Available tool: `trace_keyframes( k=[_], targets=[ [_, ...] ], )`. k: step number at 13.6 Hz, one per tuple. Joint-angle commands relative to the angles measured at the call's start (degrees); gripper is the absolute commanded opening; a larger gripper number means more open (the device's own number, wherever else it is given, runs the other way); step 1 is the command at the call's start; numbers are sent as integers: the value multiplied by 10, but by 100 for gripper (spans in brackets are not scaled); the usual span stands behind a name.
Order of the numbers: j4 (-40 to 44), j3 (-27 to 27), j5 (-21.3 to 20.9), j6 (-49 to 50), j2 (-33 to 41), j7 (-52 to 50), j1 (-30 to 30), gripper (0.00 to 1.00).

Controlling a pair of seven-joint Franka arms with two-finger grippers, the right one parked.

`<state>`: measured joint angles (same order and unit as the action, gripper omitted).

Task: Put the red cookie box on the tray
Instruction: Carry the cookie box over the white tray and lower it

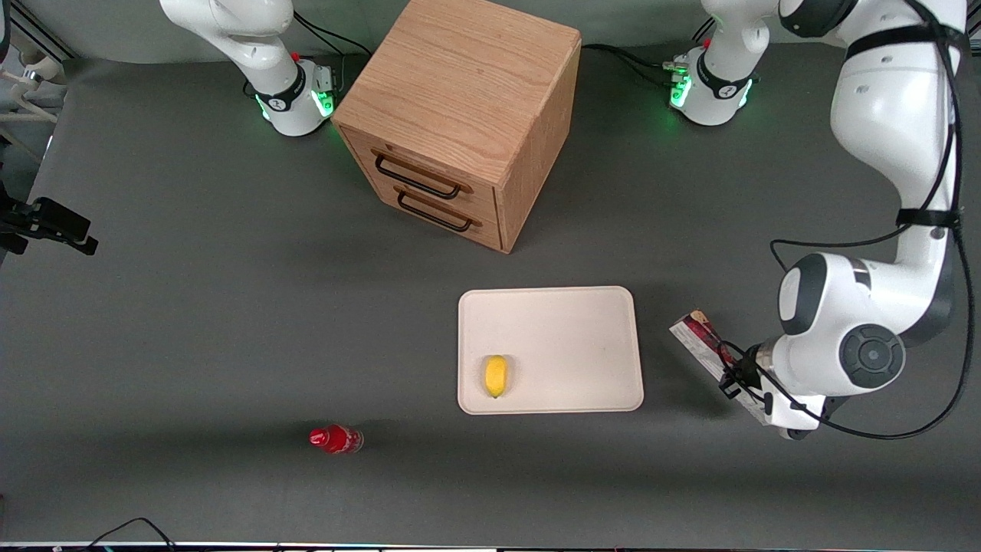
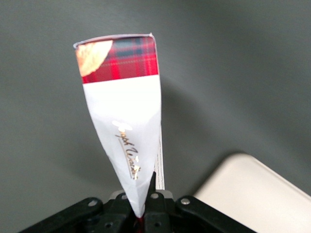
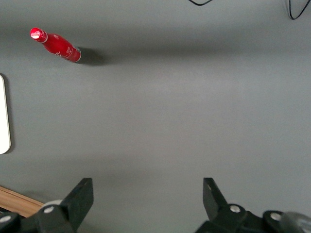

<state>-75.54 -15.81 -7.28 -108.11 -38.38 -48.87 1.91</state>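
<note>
The red cookie box [image 1: 699, 337] is a long narrow box with a red plaid end and a white label. It is held tilted over the grey table, beside the tray [image 1: 567, 330] toward the working arm's end. My left gripper [image 1: 733, 373] is shut on the box's nearer end. In the left wrist view the cookie box [image 2: 124, 111] sticks out from the closed gripper [image 2: 144, 208], and a corner of the cream tray [image 2: 257, 194] shows beside it. No part of the box is over the tray.
A yellow lemon [image 1: 496, 376] lies on the tray near its front edge. A small red bottle [image 1: 336, 439] lies on the table nearer the front camera, toward the parked arm's end. A wooden two-drawer cabinet [image 1: 460, 115] stands farther back.
</note>
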Motion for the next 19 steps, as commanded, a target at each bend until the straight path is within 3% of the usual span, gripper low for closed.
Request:
trace_keyframes(
  k=[1, 5, 8, 12, 16, 17, 18, 19],
  targets=[
    [5, -43, -19, 45, 32, 5, -4, 0],
    [0, -102, -62, 67, 35, 27, -15, 0],
    [-25, -125, -63, 50, 2, 60, -19, 0],
    [-115, -126, -65, -71, -17, 71, -21, 0],
    [-121, -126, -97, -104, -43, 71, -21, 0],
    [-121, -126, -97, -112, -47, 69, -22, 59],
    [-120, -126, -97, -110, -46, 65, -23, 100],
    [-119, -126, -97, -101, -42, 64, -22, 100]
  ],
)
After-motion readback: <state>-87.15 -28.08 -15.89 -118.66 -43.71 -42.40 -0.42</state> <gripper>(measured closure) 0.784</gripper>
